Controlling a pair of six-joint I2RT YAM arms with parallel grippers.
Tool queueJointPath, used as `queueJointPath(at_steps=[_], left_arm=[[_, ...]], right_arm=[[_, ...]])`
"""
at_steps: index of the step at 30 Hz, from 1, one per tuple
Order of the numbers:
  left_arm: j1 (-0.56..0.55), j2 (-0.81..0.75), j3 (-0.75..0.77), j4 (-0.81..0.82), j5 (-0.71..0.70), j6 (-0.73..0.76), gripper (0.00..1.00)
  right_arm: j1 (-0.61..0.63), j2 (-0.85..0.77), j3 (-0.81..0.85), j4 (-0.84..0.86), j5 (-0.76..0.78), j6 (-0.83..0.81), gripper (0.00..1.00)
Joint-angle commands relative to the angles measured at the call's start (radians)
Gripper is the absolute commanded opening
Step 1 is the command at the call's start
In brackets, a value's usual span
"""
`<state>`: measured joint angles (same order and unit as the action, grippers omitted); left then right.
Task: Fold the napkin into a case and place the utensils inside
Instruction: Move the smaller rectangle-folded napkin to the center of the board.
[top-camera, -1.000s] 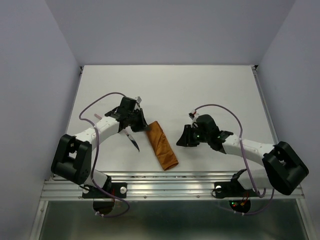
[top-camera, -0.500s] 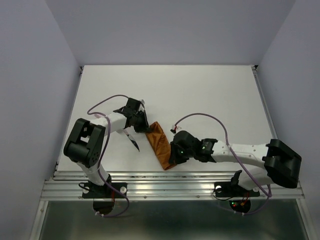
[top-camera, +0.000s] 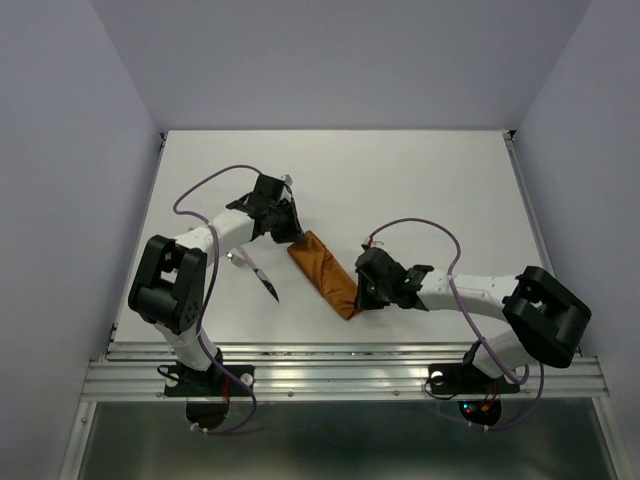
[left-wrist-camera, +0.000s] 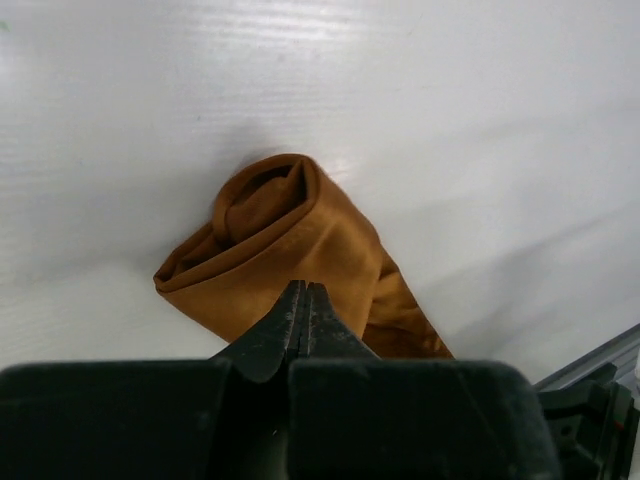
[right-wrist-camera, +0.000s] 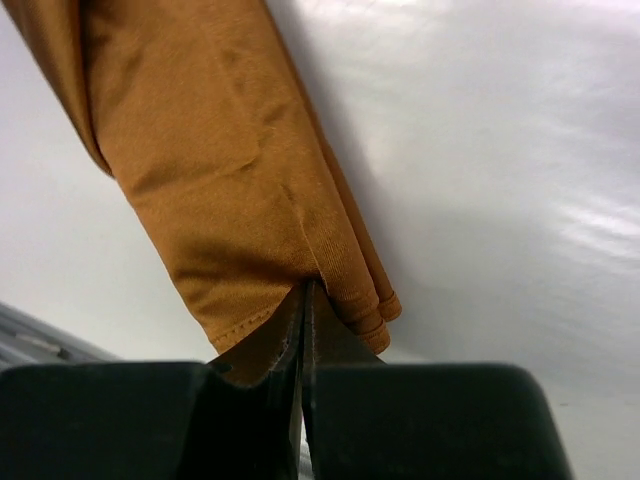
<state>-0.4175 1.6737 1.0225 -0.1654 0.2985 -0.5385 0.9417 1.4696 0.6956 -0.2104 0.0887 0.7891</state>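
The napkin (top-camera: 325, 275) lies as a long folded rust-orange strip, slanting from upper left to lower right on the white table (top-camera: 420, 190). My left gripper (top-camera: 291, 236) is at its far end, shut, with its tips (left-wrist-camera: 305, 288) pinched into the bunched cloth (left-wrist-camera: 290, 240). At the strip's near end, my right gripper (top-camera: 358, 297) is shut, and the hemmed corner (right-wrist-camera: 210, 170) is drawn between its tips (right-wrist-camera: 305, 290). One utensil (top-camera: 258, 274), slender silver with a dark pointed end, lies left of the napkin, outside it. Another silver utensil shows beside it.
A metal rail (top-camera: 340, 365) runs along the near table edge, close to the napkin's lower end. Purple cables (top-camera: 205, 190) loop above both arms. Pale walls close in the table on three sides.
My right arm came down to the napkin's near end and shut on its corner. The strip turned, its near end shifting away from the rail. My left gripper moved slightly farther back, staying shut.
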Motion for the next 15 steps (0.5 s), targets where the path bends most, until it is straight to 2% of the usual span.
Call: queueJointPath(at_steps=[1, 7, 8, 10, 15], left_arm=[[-0.003, -0.009, 0.128, -0.057, -0.045, 0.043, 0.03], [-0.007, 0.007, 0.229, -0.097, -0.047, 0.055, 0.04], [-0.009, 0.029, 0.235, -0.100, -0.047, 0.051, 0.00], [-0.015, 0.061, 0.241, -0.105, -0.038, 0.048, 0.00], [-0.024, 0.135, 0.226, -0.063, -0.028, 0.041, 0.00]], right_arm=[[-0.114, -0.012, -0.028, -0.029, 0.074, -0.112, 0.02], [-0.164, -0.008, 0.048, -0.069, 0.117, -0.226, 0.05], [-0.164, -0.014, 0.080, -0.082, 0.115, -0.235, 0.11], [-0.164, -0.031, 0.105, -0.087, 0.106, -0.241, 0.15], [-0.164, -0.057, 0.142, -0.109, 0.100, -0.251, 0.16]])
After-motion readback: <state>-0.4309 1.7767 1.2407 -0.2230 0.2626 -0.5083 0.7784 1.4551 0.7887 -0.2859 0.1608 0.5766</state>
